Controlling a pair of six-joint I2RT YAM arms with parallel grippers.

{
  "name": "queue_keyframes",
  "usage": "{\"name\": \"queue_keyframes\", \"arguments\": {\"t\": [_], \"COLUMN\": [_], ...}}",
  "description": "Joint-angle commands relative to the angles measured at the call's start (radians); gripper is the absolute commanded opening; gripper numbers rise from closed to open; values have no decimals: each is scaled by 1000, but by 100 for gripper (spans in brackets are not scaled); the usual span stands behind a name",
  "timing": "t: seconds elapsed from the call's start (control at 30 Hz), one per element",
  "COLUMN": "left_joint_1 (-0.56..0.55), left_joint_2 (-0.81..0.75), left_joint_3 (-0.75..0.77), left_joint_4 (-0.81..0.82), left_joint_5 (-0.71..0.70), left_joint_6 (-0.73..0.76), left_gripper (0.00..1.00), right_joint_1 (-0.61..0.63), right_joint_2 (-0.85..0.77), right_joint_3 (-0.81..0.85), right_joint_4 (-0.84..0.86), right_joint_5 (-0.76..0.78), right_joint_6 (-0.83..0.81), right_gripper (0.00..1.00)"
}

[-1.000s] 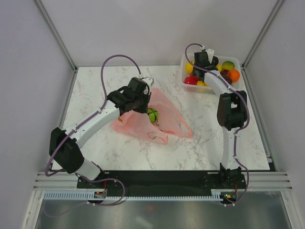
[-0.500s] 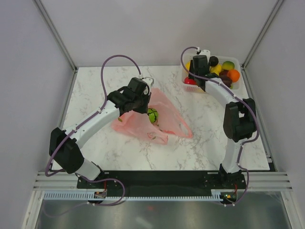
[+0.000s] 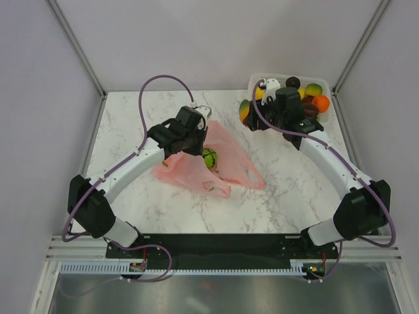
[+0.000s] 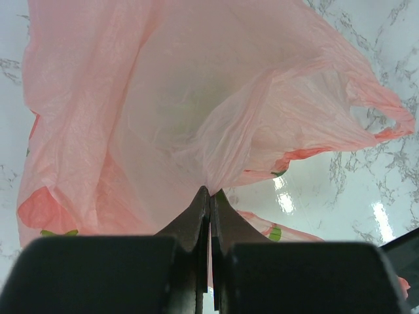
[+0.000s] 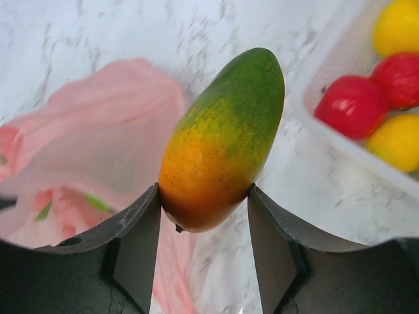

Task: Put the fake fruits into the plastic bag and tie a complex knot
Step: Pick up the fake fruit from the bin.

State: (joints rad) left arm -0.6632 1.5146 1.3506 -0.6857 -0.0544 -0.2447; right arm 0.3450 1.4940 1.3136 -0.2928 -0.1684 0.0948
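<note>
Currently gripping a mango-shaped fake fruit (image 5: 222,131) in the right claw (image 5: 204,196), both fingers (image 5: 141,239) pressed against its orange end. Long axis tilted: from the clamped orange end up and away from the claw to the green tip, leaning a bit right in the wrist view. Held off the table (image 3: 131,118), just left of the white basket (image 3: 327,88), between basket and plastic bag (image 3: 229,154).

Pinching a fold of the bag's pink film with the left claw (image 4: 210,195), jaws together on it, film drawn into a peak at the fingertips. Otherwise lying crumpled on the middle of the table, long axis diagonal in the top view from the pinched far-left part to the near-right. Two handle loops (image 3: 252,175) at the near-right end, pointing toward the right arm's side. Already holding one round green fruit (image 3: 209,157), visible through the film near the pinch.

Small green and red print (image 4: 275,232) on the bag, too crumpled to read.

Sitting in the basket at the far right corner of the table: other fake fruits (image 5: 353,104) in red, yellow, orange, plus a dark one. Basket's left part hidden behind the right wrist in the top view.
</note>
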Motion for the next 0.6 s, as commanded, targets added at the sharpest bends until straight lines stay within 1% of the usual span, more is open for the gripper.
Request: {"name": "queue_keyframes", "arguments": {"t": [0.0, 0.07, 0.13, 0.23, 0.4, 0.57], "left_joint_1": [-3, -3, 1, -1, -1, -1], "left_joint_2": [-48, -53, -54, -56, -59, -67], "left_joint_3": [7, 5, 4, 2, 2, -1], "left_joint_4": [-2, 0, 0, 0, 0, 2], "left_joint_5": [-53, -70, -74, -91, -104, -142], "left_joint_6": [41, 41, 41, 39, 33, 22], "left_gripper": [2, 2, 2, 2, 2, 2], "right_joint_1": [6, 6, 9, 12, 22, 32], "right_joint_2": [-122, -158, -202, -261, -302, -298], "right_joint_3": [-43, -51, -59, -106, -180, -195], "right_joint_4": [-118, -156, -178, -193, -209, -233], "right_joint_5": [-254, -330, -399, -459, -522, -522], "right_joint_6": [-33, -36, -30, -14, -23, -17], "right_gripper": [45, 45, 43, 41, 41, 40]}}
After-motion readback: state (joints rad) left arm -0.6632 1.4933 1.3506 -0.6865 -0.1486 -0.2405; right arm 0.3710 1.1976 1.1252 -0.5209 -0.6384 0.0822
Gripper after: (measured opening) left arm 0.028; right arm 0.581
